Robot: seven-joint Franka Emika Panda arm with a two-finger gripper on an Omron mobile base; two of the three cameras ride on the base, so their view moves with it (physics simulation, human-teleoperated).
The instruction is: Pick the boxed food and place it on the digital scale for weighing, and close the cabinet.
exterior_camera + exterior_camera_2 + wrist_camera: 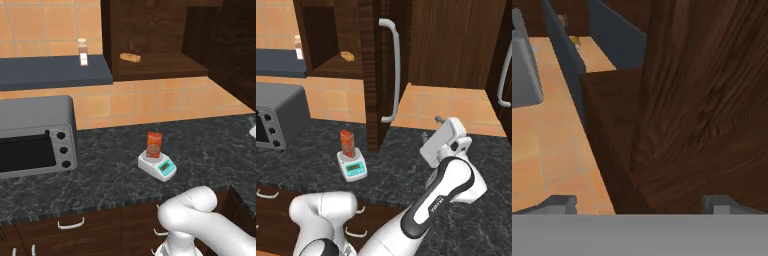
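The red-orange boxed food [154, 145] [347, 143] stands upright on the plate of the digital scale [158, 166] [353, 169], mid-counter. The dark brown cabinet [155, 35] is open; its door [373, 75] swings out over the counter, edge-on, with a long silver bar handle [393, 70]. My gripper [432, 127] [641, 202] hovers just right of the door's lower part, open, with nothing between its fingers. In the hand view, the door's wood face [702, 100] is close in front of the fingertips [559, 202].
A tan bread-like lump [131, 57] [347, 56] lies on the cabinet shelf. A pale-capped spice jar [83, 52] stands on a dark blue wall shelf [50, 72]. A grey toaster oven [35, 135] [276, 120] sits at the counter's left. Drawers with white handles [70, 223] run below.
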